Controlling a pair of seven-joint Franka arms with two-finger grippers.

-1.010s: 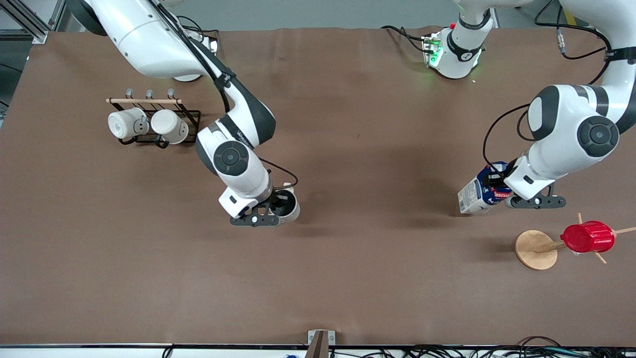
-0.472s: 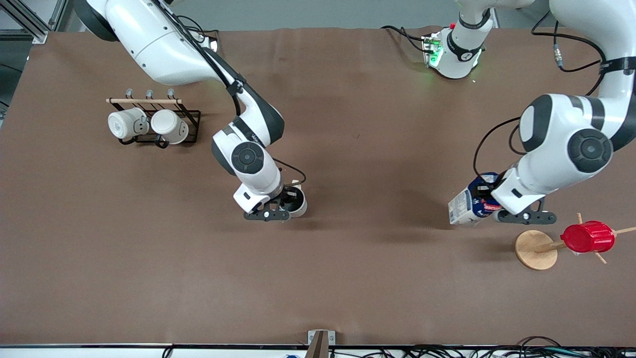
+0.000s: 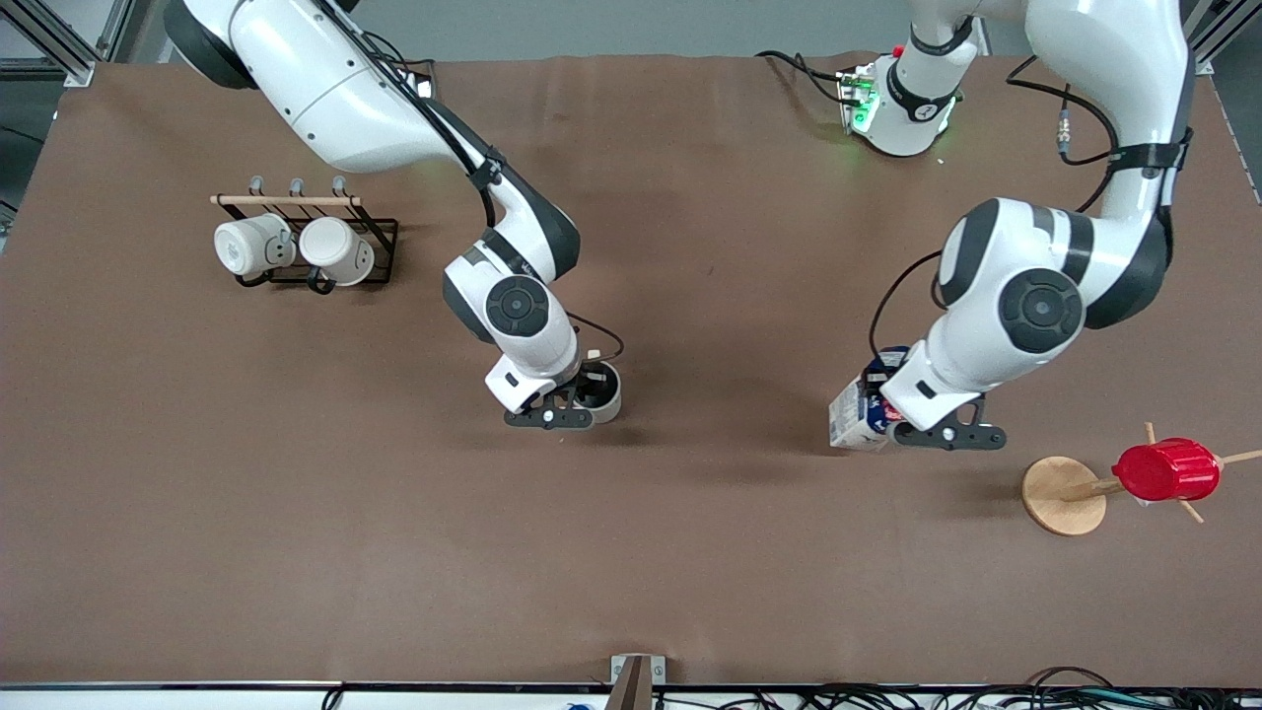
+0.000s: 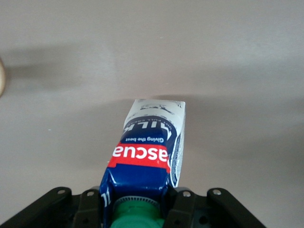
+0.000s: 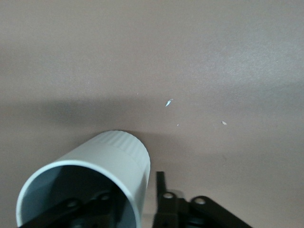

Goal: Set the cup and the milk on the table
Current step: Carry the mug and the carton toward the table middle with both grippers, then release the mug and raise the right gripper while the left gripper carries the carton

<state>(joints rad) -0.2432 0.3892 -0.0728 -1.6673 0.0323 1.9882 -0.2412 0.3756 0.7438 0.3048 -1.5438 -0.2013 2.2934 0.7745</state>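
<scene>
Over the desk [image 3: 690, 552]: left gripper [image 3: 922, 426] pinches tilted milk carton [image 3: 856, 419], may topple; right gripper [image 3: 572, 406] releases mug [image 3: 603, 391].

Matte brown surface [image 3: 690, 552] throughout. Milk [image 4: 149, 147]: blue and white carton, red label band with white lettering, green cap; cup [image 5: 102, 178]: cream-white ribbed outside, grey inside. Black left hand [image 3: 890, 431] and right hand [image 3: 575, 403] on white arms with dark grey joints; two white mugs [image 3: 296, 251] with dark handles on a black rack [image 3: 380, 237] with a wooden bar; red ribbed cup [image 3: 1166, 470] on a light wooden stand [image 3: 1057, 498].
</scene>
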